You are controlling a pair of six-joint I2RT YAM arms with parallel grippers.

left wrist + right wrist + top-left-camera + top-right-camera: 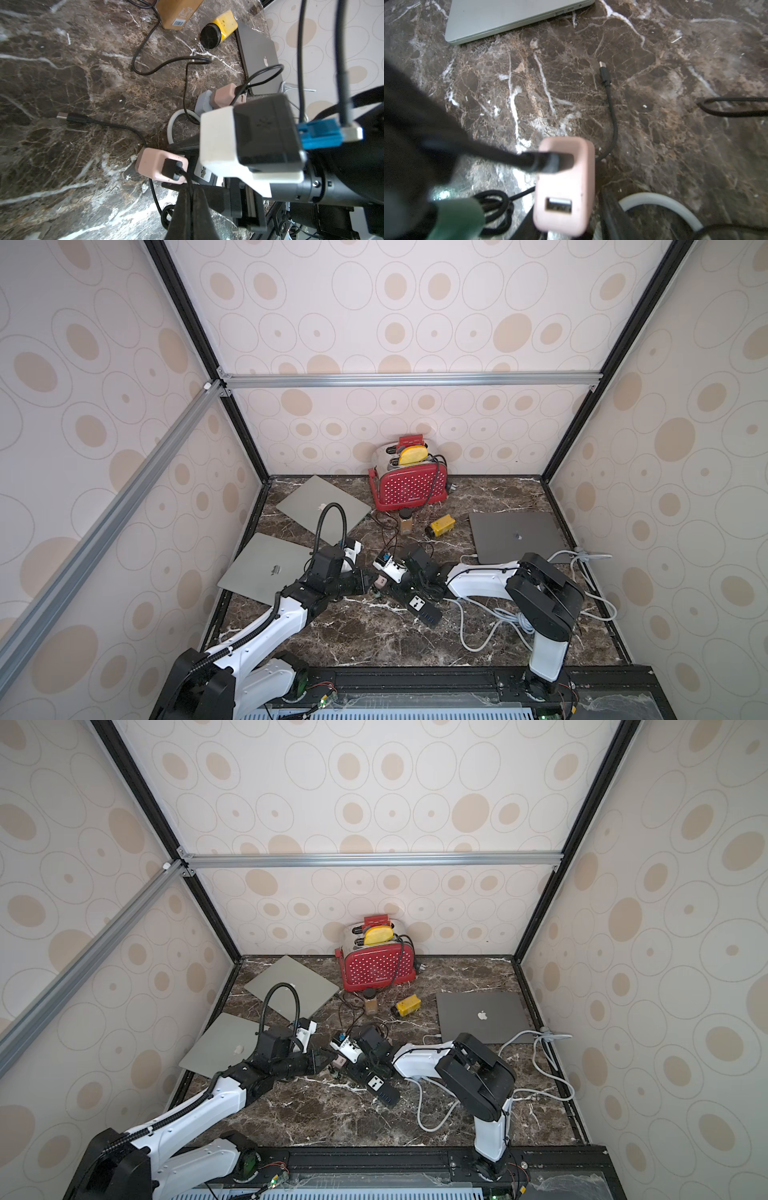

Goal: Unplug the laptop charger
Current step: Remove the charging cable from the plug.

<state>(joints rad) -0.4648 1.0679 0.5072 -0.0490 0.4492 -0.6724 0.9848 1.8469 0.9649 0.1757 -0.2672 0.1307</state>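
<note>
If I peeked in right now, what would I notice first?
A bright red toaster with a yellow slice poking out stands at the back wall. In the middle, two robot arms meet over a black power strip, where the left gripper pinches the black cable plugged into a pink charger. Three closed laptops lie around them.

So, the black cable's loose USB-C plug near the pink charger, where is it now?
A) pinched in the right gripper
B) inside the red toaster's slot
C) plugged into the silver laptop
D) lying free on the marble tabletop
D: in the right wrist view the USB-C plug lies bare on the marble tabletop, with its metal tip exposed, well apart from the silver laptop.
</note>
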